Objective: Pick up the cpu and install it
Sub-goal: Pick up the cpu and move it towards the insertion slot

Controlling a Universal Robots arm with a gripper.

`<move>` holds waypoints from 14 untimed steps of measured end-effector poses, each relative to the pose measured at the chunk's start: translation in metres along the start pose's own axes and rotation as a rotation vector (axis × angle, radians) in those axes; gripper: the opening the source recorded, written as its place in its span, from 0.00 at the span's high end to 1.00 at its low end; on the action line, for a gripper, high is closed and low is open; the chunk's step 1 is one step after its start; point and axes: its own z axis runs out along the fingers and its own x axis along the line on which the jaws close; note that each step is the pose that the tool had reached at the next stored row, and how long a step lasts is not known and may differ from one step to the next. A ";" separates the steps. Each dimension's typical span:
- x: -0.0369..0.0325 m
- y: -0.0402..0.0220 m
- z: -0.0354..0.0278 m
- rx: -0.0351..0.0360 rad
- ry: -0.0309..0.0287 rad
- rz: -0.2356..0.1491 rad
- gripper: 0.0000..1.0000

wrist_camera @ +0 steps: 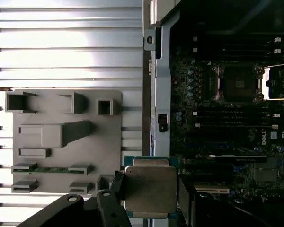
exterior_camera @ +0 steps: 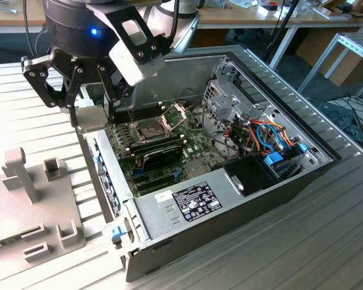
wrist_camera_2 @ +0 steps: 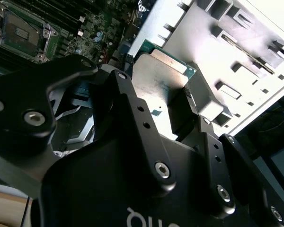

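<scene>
The cpu (exterior_camera: 92, 119) is a flat silver-grey square with a green rim, and my gripper (exterior_camera: 91, 112) is shut on it by two opposite edges. It hangs in the air over the open computer case's wall (exterior_camera: 103, 163), on the exterior view's left. In both wrist views the cpu (wrist_camera: 149, 189) (wrist_camera_2: 161, 75) sits between black fingers (wrist_camera: 116, 189) (wrist_camera_2: 125, 94). The empty socket (exterior_camera: 150, 128) (wrist_camera: 236, 82) (wrist_camera_2: 20, 32) lies on the green motherboard (exterior_camera: 190, 142), to the exterior view's right of the cpu, with its hinged metal frame (exterior_camera: 174, 112) standing open.
A grey fixture plate (exterior_camera: 30, 199) (wrist_camera: 61, 142) with posts and slots lies on the slatted table beside the case; a green memory stick (wrist_camera: 49, 169) rests in it. Inside the case are a black oblong module (exterior_camera: 160, 152), a power supply (exterior_camera: 193, 202), a drive cage (exterior_camera: 227, 99) and coloured cables (exterior_camera: 266, 136).
</scene>
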 end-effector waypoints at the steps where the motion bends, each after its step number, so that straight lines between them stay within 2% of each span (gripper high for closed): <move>1: -0.0014 0.0000 -0.0001 0.0000 0.0000 0.000 0.45; 14: -0.0148 0.0001 -0.0005 0.0000 0.0000 0.000 0.45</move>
